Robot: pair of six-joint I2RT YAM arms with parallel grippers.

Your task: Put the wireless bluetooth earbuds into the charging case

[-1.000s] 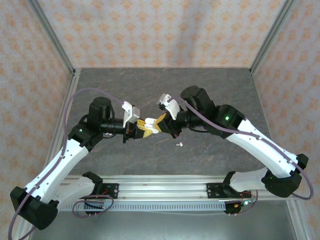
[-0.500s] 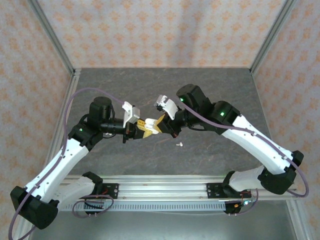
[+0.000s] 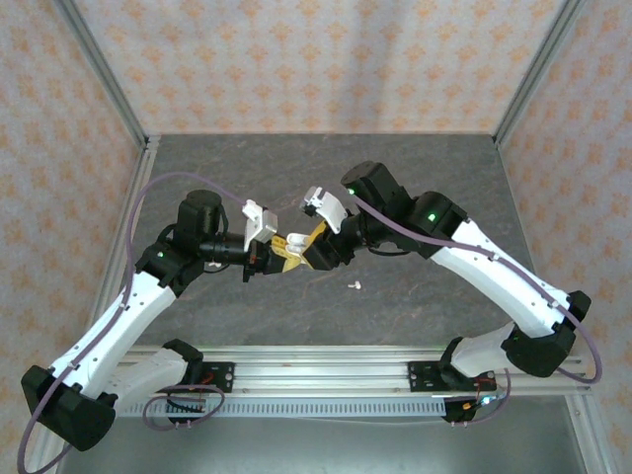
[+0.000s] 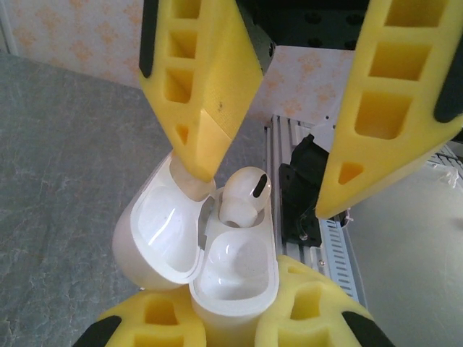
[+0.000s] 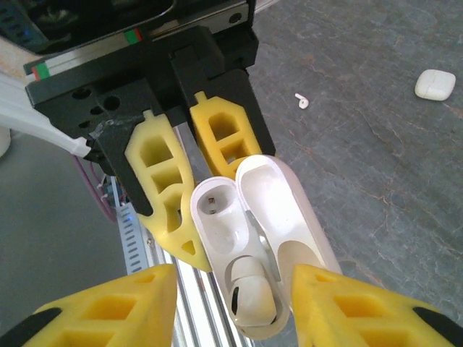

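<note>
Left gripper (image 4: 231,314)'s clamping the glossy white open case (image 4: 235,278); right gripper (image 5: 228,307)'s gaping, tiny white earbud (image 5: 302,100) lying nearer it, toward worktop (image 3: 415,178)'s near edge.

Bright, even light from above leaves only faint shadows on the worktop (image 3: 425,188) below the left end effector (image 3: 279,253). The glossy charging case (image 4: 235,278) it holds carries pale glare inside its lid, while its own fingers (image 4: 296,278) look soft-focused.
</note>
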